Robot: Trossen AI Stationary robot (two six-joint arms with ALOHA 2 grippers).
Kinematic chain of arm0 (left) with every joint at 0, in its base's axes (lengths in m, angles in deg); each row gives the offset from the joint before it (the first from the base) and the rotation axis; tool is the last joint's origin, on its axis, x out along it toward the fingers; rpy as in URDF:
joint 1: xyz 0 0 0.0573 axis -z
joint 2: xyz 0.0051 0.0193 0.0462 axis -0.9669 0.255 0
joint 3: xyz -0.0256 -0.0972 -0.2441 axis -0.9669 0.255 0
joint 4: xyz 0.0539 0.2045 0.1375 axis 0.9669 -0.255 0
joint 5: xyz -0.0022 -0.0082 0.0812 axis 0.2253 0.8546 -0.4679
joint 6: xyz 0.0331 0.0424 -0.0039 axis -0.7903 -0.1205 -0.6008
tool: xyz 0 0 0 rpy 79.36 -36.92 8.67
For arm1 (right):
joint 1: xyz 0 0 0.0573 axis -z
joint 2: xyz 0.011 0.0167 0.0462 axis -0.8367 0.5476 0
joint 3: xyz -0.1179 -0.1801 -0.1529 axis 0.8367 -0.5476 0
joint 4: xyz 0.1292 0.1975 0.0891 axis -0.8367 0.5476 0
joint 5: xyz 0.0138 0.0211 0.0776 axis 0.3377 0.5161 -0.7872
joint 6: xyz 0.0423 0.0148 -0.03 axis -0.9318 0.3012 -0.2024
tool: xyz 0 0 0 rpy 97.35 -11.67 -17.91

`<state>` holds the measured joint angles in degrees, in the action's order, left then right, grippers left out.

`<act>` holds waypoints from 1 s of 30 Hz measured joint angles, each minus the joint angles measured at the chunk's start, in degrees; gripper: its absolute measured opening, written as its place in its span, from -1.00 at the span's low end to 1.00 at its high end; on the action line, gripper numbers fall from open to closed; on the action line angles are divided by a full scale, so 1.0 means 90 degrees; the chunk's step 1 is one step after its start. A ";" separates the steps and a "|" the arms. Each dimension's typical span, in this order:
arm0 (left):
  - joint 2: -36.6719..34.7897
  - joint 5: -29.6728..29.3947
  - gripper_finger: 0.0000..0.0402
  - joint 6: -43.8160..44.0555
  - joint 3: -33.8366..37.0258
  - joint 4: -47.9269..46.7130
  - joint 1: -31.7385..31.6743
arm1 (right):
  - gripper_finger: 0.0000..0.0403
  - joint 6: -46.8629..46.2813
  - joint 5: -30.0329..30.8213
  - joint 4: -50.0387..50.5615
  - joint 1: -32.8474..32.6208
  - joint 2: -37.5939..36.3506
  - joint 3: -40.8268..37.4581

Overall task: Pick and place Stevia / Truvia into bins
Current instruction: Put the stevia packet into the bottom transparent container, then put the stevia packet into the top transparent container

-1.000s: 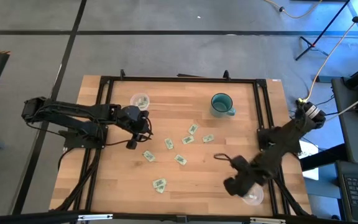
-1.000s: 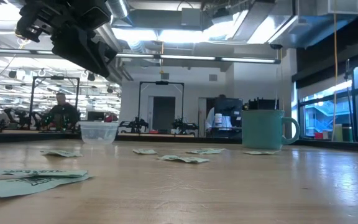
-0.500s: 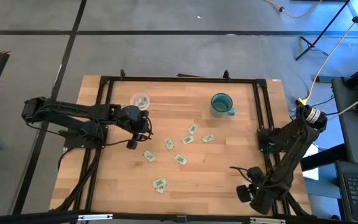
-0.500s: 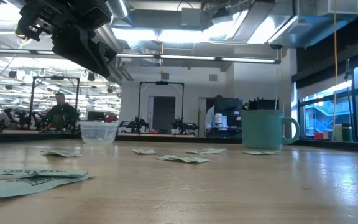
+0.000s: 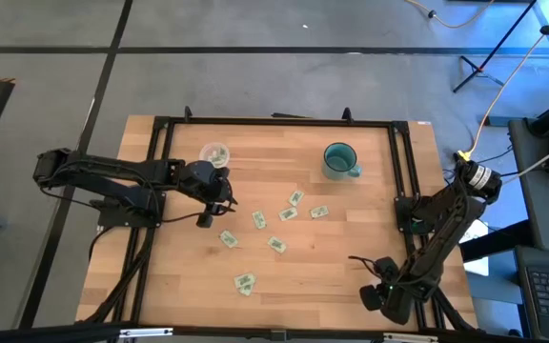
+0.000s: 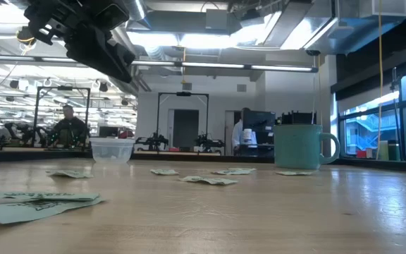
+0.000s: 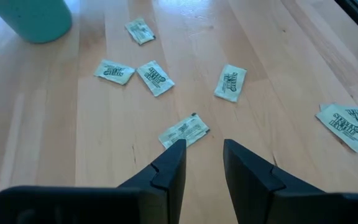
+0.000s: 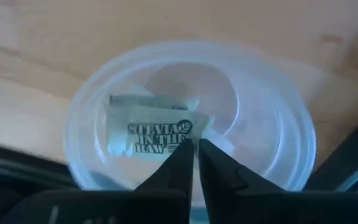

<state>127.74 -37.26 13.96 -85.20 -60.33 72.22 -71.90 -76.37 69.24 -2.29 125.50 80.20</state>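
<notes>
Several white-and-green Stevia sachets (image 5: 275,245) lie flat on the middle of the wooden table. My left gripper (image 7: 202,146) hovers open above them, and the nearest sachet (image 7: 183,132) lies just ahead of its fingertips. One clear cup (image 5: 214,152) stands near the far left. My right gripper (image 8: 196,148) is at the near right corner (image 5: 381,295), over the second clear cup (image 8: 272,124), just starting to open. A sachet and more white paper show in that cup below it. My right gripper has its two fingertips slightly apart, coming from above and pointing down into the cup's mouth. The sachet lies about level inside the cup's rim. I cannot tell whether it rests on the cup's contents.
A teal mug (image 5: 339,159) stands at the far right of the table, handle toward the right. A black metal frame (image 5: 274,122) runs along the table's edges. Bare wood lies between the sachets and the right cup. A person sits in the room behind (image 6: 68,123).
My right gripper has moved toward the near right corner and now stands over the clear cup, which it hides in the high view. The sachets on the table have stayed where they were.
</notes>
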 joint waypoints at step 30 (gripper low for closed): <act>0.0042 -0.0548 -0.49 0.0003 0.0000 -0.1444 0.1067 | -0.66 0.2578 0.2447 0.4635 0.1679 -0.0187 0.2220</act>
<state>128.11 -42.19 13.99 -85.20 -73.32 81.82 -48.70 -54.34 110.95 12.82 123.81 100.18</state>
